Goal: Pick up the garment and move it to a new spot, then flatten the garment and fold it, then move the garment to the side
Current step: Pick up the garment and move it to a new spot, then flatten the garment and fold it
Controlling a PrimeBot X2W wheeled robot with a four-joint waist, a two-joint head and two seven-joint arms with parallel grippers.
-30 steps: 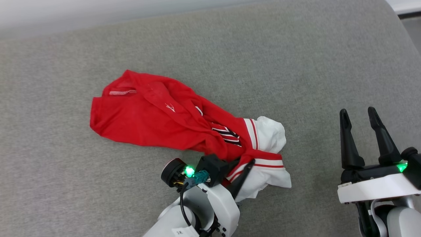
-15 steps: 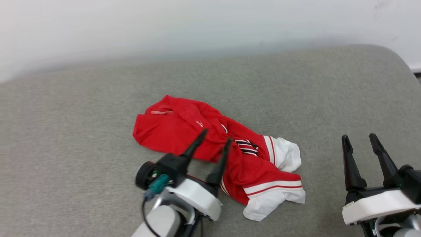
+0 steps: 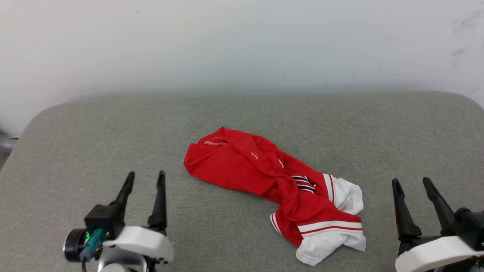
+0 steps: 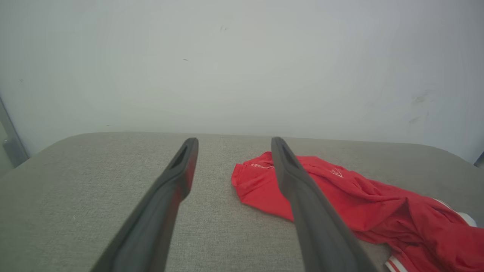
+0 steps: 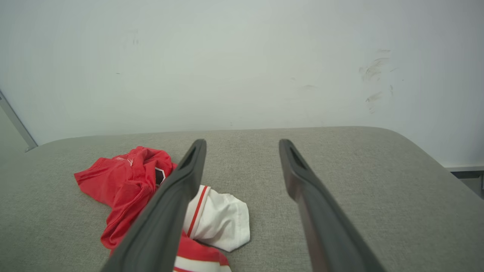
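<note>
Bunching is the risk: the garment (image 3: pixel 242 170) lies twisted in a heap around the middle of the worktop (image 3: pixel 94 132). The left gripper (image 3: pixel 146 173) and right gripper (image 3: pixel 411 180) stand open and empty near its front edge. Pinching several layers would likely drag the twist along, not flatten it.
</note>
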